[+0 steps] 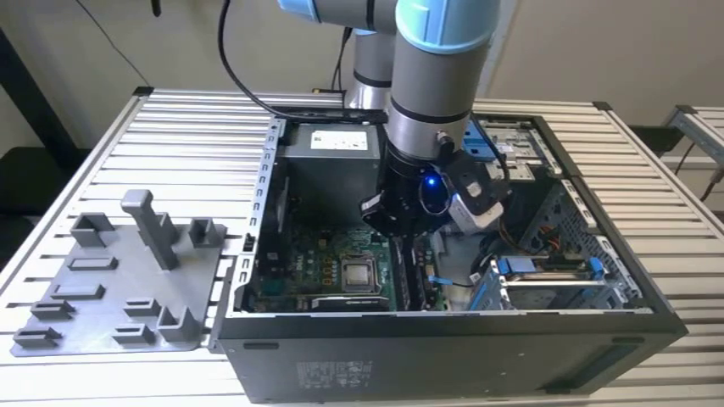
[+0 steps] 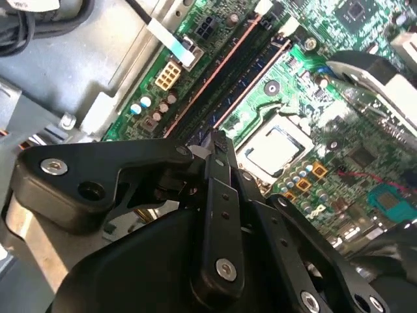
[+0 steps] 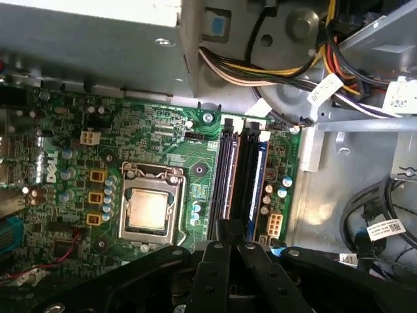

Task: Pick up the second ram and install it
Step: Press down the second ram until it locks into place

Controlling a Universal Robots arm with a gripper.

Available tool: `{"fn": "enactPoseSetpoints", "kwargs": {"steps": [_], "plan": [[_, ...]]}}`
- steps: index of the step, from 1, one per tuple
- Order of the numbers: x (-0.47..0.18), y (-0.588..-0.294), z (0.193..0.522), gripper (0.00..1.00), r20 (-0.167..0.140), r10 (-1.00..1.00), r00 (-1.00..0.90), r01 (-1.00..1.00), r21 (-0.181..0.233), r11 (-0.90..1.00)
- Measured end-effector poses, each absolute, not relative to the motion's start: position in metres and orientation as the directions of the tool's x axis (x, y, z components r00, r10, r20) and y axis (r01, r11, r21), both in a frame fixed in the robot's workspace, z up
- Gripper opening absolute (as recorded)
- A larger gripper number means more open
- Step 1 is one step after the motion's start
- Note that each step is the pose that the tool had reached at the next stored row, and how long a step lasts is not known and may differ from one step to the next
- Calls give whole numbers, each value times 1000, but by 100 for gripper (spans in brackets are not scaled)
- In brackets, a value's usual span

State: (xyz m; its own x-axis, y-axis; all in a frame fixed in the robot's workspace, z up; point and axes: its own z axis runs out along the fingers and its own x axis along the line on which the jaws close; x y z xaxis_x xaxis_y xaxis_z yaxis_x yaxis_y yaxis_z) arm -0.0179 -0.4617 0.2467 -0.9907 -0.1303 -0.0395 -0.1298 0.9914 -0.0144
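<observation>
A slatted metal table (image 1: 169,144) stands in a plain room with pale walls, and a second slatted surface (image 1: 701,136) shows at the exterior view's right edge. A grey tray (image 1: 114,288) with upright posts lies on the table at the exterior view's left, its holders bare.

Just beside the tray sits an open computer case (image 1: 453,356), lying on its side and taking up the middle and the exterior view's right of the table. Inside it a green motherboard (image 1: 305,271) covers the floor on the exterior view's left, with a processor (image 1: 359,273) in its socket near the front edge. A power supply (image 1: 328,157) fills the far corner. Bundled cables (image 3: 260,65) run from it, and blue drive brackets (image 1: 543,267) occupy the exterior view's right.

The arm (image 1: 436,76) reaches down from the far side into the case. Its gripper (image 1: 391,227) hangs low over the memory slots (image 3: 225,176), just right of the processor in the exterior view. In both wrist views the black fingers (image 2: 218,147) are pressed together. The ram (image 3: 247,176) stands on edge in the slots as a long dark strip, and the fingertips (image 3: 229,229) sit over its near end. Whether they touch it, and whether it is fully seated, cannot be told.
</observation>
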Motion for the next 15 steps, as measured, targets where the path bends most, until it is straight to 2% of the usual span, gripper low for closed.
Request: {"fn": "enactPoseSetpoints", "kwargs": {"steps": [15], "plan": [[-18,-462,247,11,-38,-394,-918,-394,-22,919]]}}
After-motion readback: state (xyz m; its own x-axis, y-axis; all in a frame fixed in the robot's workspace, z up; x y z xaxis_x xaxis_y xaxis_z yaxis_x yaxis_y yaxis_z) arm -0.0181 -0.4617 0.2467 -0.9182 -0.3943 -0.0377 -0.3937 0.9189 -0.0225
